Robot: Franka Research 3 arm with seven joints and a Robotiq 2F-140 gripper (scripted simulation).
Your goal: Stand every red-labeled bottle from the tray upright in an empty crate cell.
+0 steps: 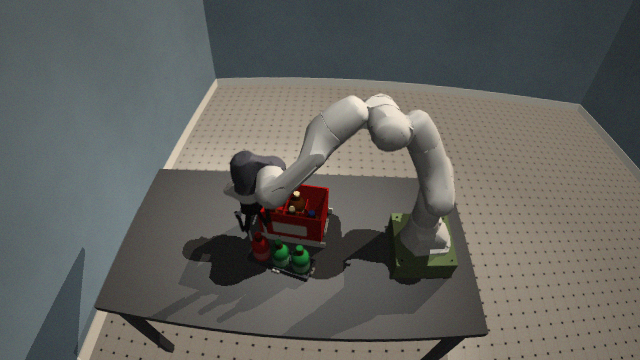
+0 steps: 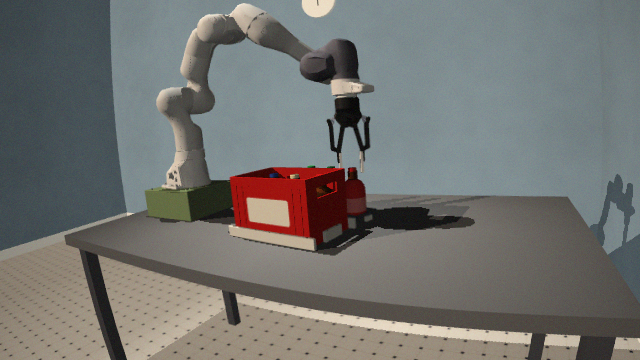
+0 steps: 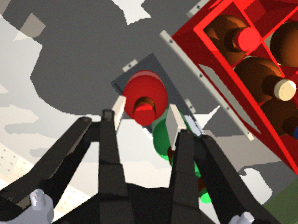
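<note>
A red bottle [image 1: 260, 250] [image 2: 356, 197] [image 3: 145, 90] stands upright at one end of the dark tray [image 1: 287, 273] [image 3: 152, 62]. Two green bottles [image 1: 280, 255] [image 1: 300, 260] stand beside it on the tray. The red crate [image 1: 313, 232] [image 2: 240, 200] [image 3: 187, 42] stands level next to the tray. It holds several brown bottles, among them one with a red cap [image 3: 246, 39], one with a cream cap [image 3: 285, 90] and one with a blue cap [image 3: 292, 127]. My gripper [image 1: 257, 229] [image 2: 351, 162] [image 3: 146, 110] is partly open and empty, pointing down just above the red bottle's neck. Some crate cells are hidden.
The crate's near wall rises close beside the tray and the gripper. The green robot base [image 1: 422, 267] [image 2: 170, 204] stands at the other end of the table [image 1: 380, 310] [image 2: 450, 265]. The nearer green bottle lies close to one finger in the wrist view.
</note>
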